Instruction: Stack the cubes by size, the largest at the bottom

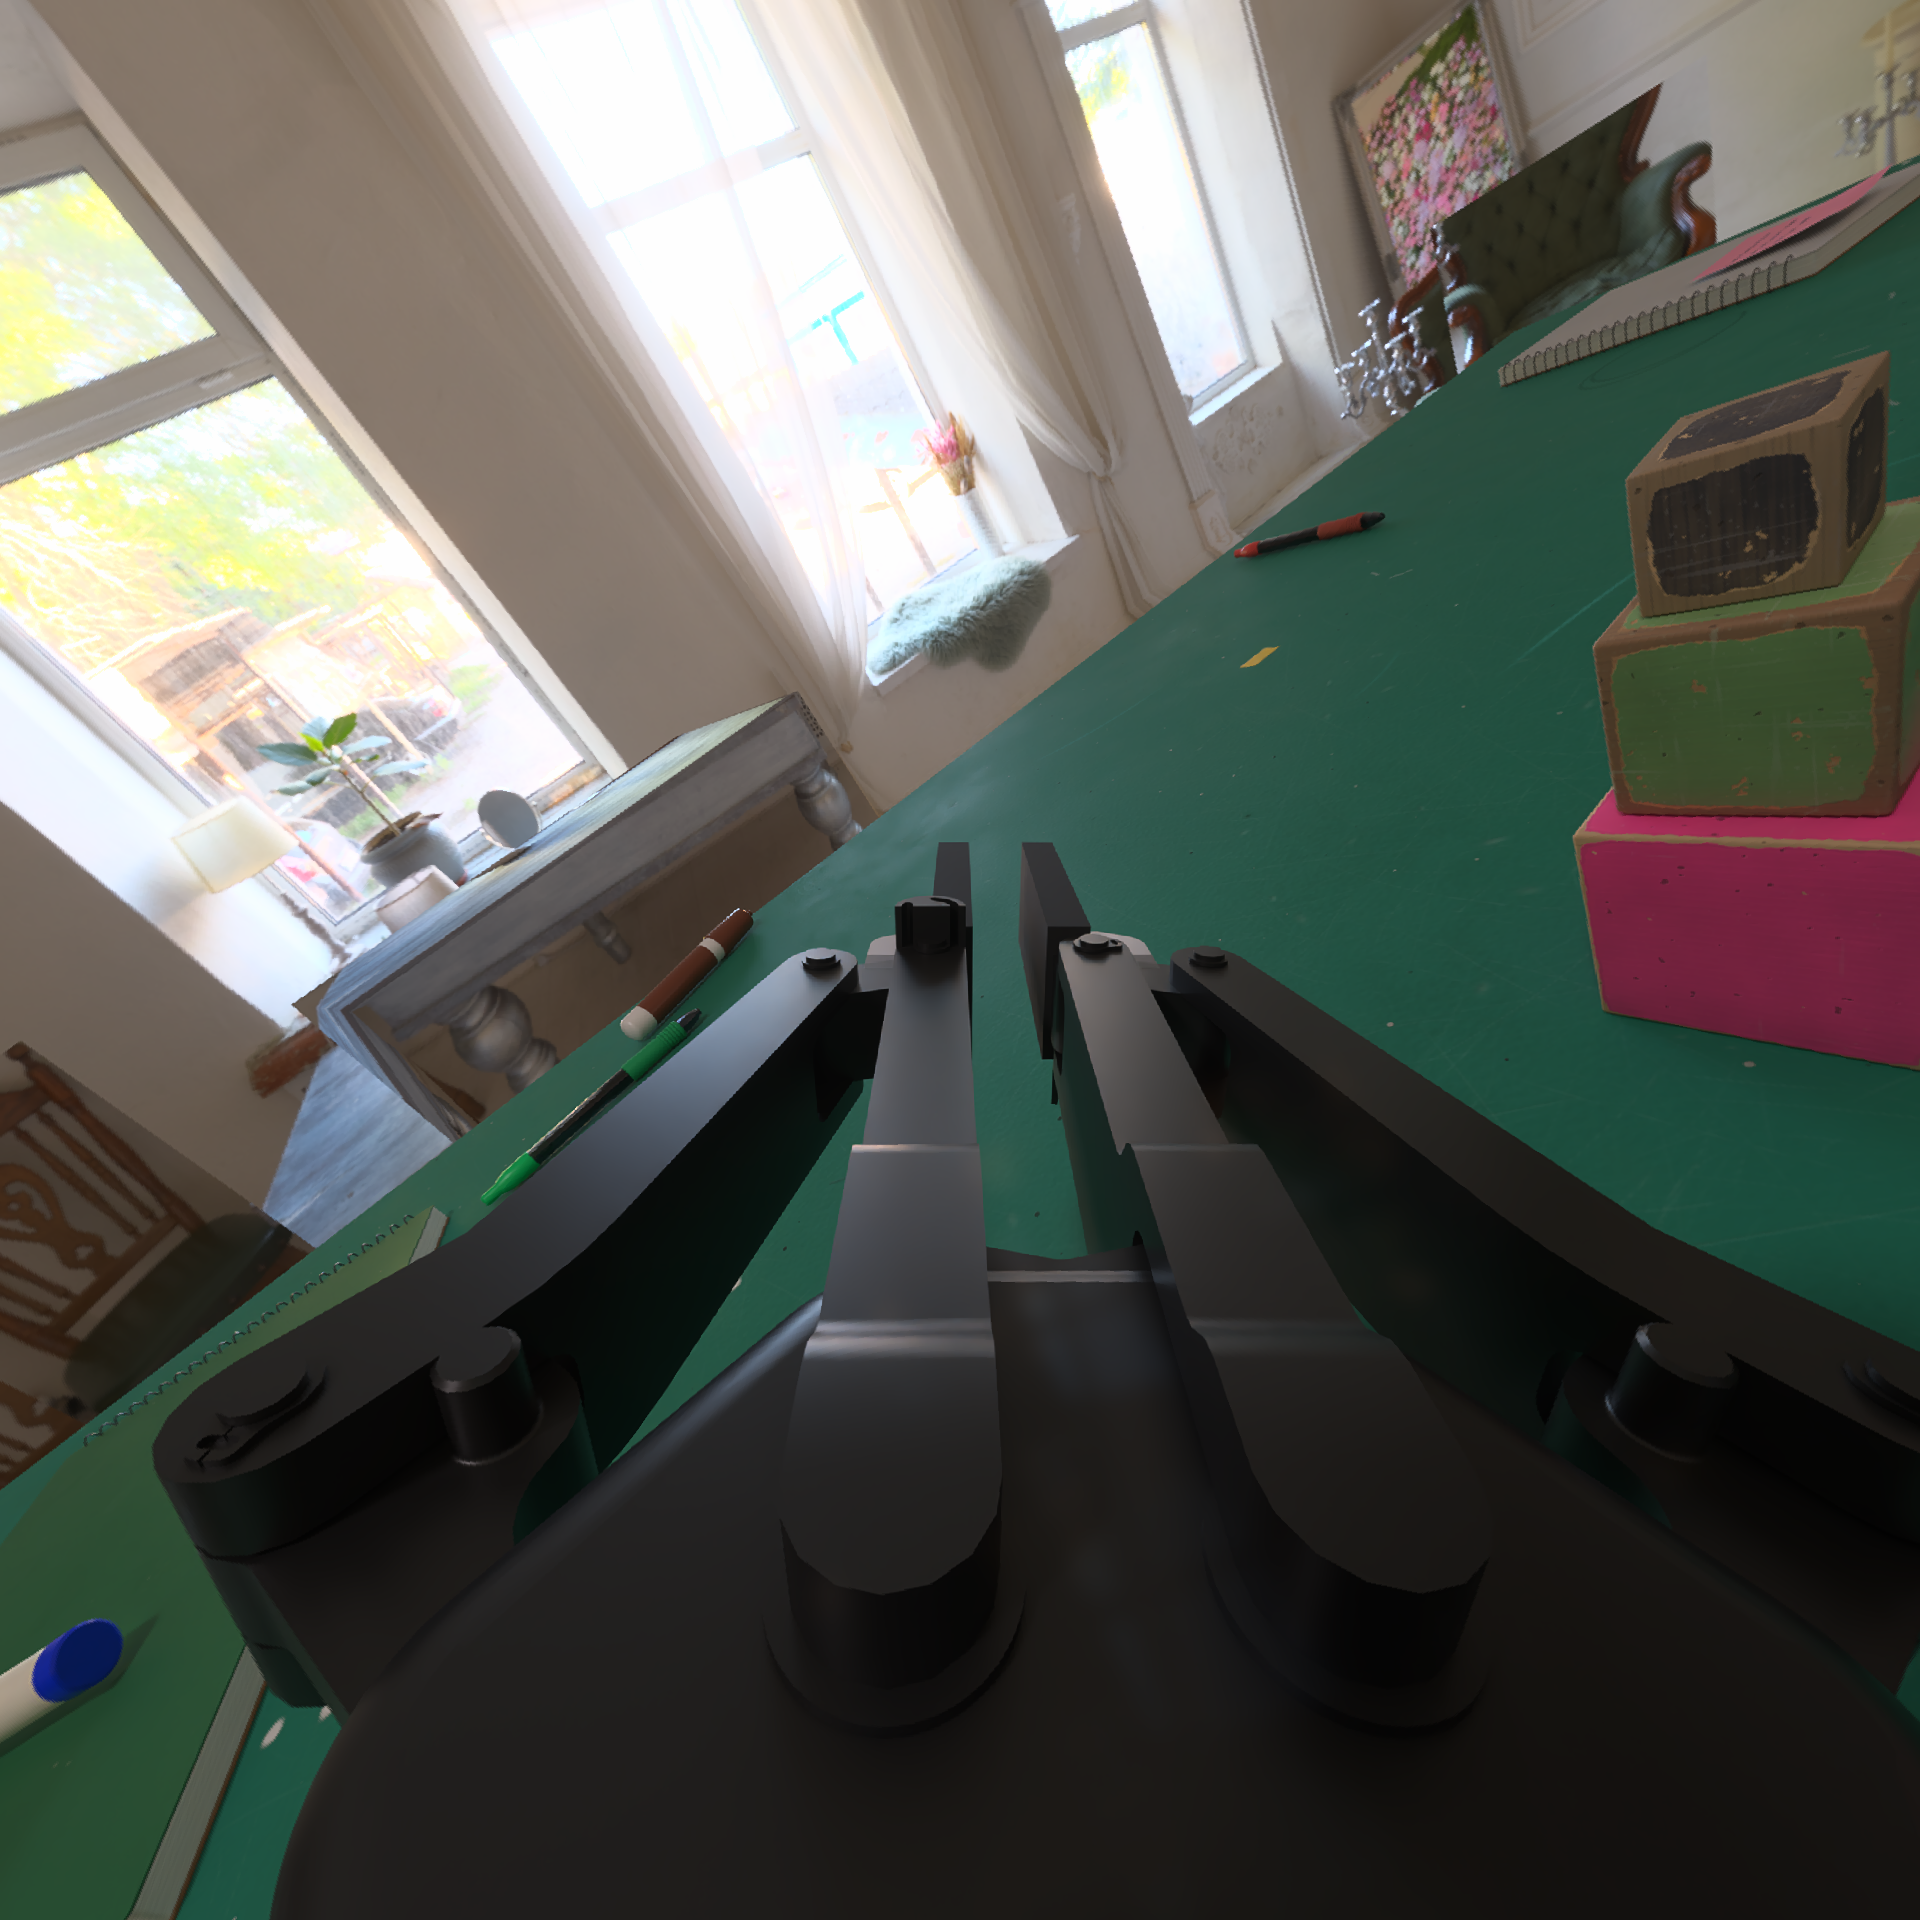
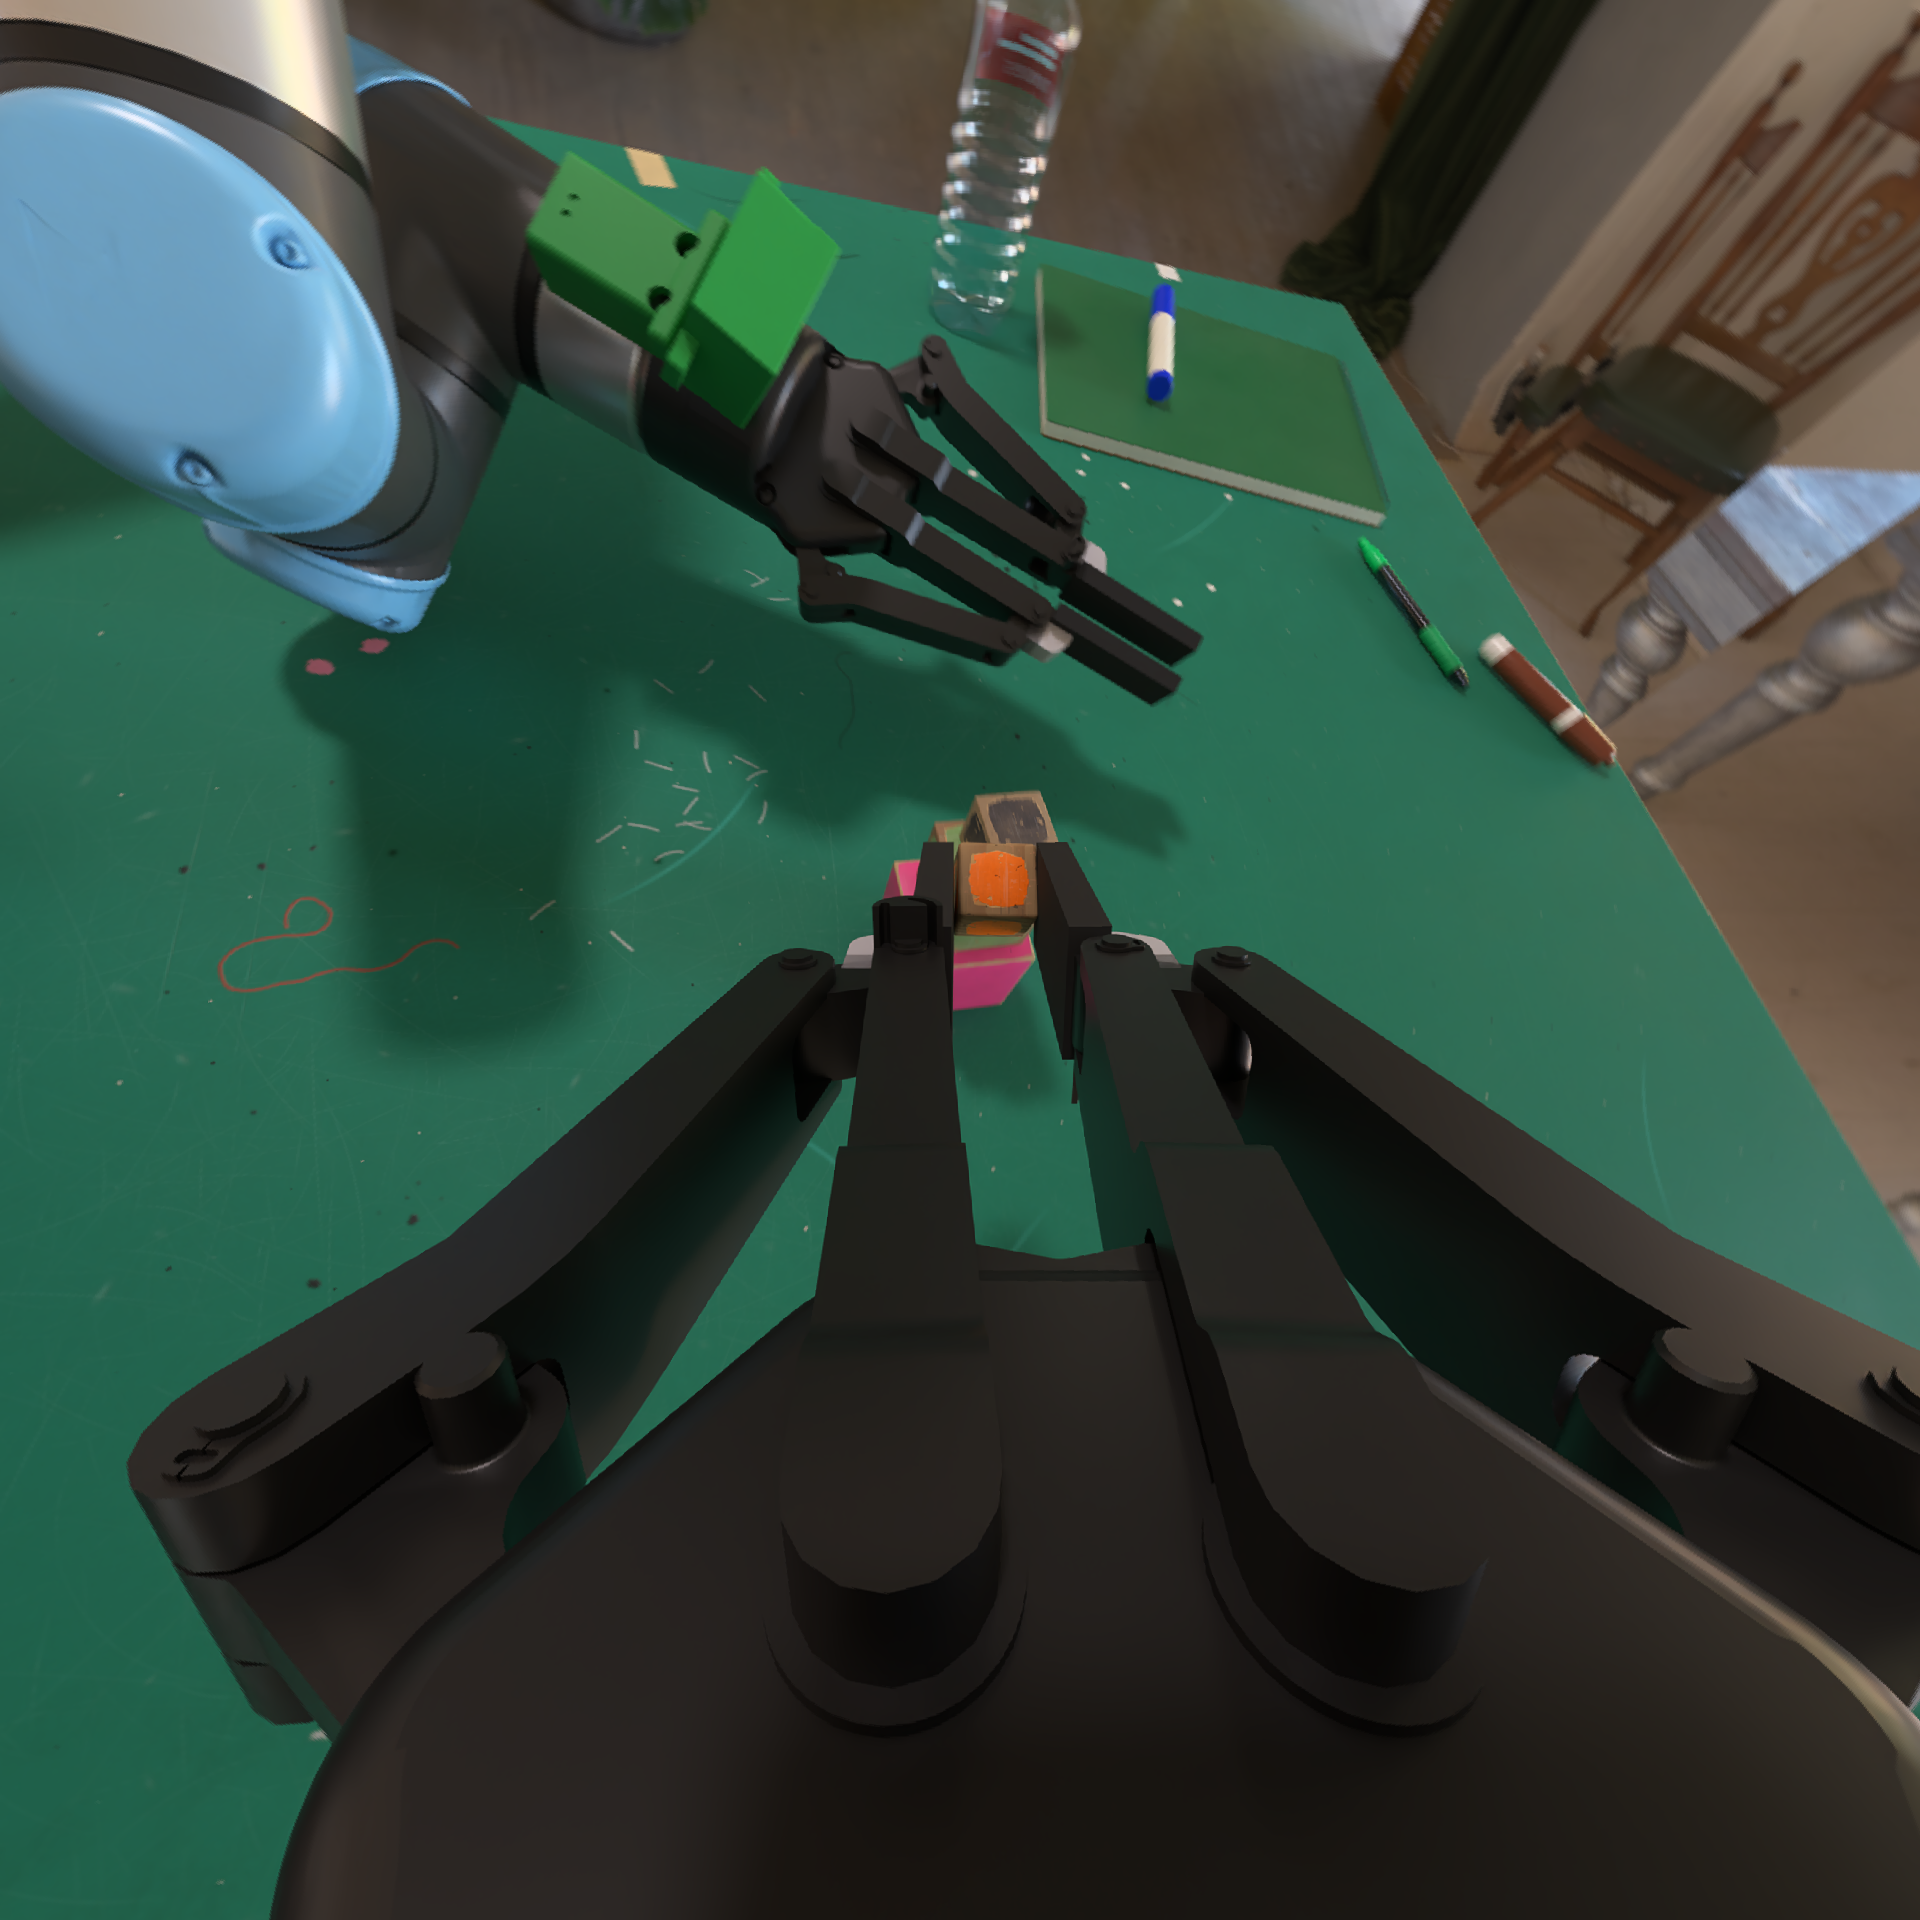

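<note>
Left wrist view shows the left pincer [image 1: 995,883] nearly clenched on nothing, beside a stack on the bench [image 1: 1299,831]: pink cube [image 1: 1756,935], green cube [image 1: 1756,717], black cube [image 1: 1756,499]. Right pincer [image 2: 997,883] grasps the orange cube [image 2: 997,881] above this stack, so I judge only this last placing is left.

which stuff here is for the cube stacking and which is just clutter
Job: pink cube, green cube, black cube, orange cube in right claw.

Clutter: blue marker, green notebook, green pen, brown marker, plastic bottle.
</note>
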You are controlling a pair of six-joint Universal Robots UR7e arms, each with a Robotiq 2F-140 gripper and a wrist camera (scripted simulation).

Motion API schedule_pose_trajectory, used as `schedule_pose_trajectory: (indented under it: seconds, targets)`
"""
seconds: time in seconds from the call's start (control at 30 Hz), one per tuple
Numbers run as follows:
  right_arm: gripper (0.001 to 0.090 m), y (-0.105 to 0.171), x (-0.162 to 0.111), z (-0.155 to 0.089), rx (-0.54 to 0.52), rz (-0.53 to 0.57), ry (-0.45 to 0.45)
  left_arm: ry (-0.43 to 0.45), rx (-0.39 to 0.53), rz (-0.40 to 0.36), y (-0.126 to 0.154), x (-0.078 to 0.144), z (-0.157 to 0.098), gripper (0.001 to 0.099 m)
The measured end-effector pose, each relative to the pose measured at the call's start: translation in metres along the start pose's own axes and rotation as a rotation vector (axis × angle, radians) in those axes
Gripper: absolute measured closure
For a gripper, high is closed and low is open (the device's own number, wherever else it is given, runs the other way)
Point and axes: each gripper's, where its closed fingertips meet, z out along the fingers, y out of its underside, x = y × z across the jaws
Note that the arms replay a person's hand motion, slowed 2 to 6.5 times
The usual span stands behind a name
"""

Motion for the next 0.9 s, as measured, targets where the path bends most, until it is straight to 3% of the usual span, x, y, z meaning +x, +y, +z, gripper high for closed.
schedule_pose_trajectory:
  seconds: [0.37,0.9]
  targets:
    - [0.0696,-0.044,-0.005,0.022,-0.016,-0.182,-0.121,0.029,-0.001,0.001,0.0,0.003,0.0,0.0878]
    - [0.0696,-0.062,0.0,0.04,-0.02,-0.197,-0.204,0.053,-0.089,0.064,0.01,0.013,0.006,0.0897]
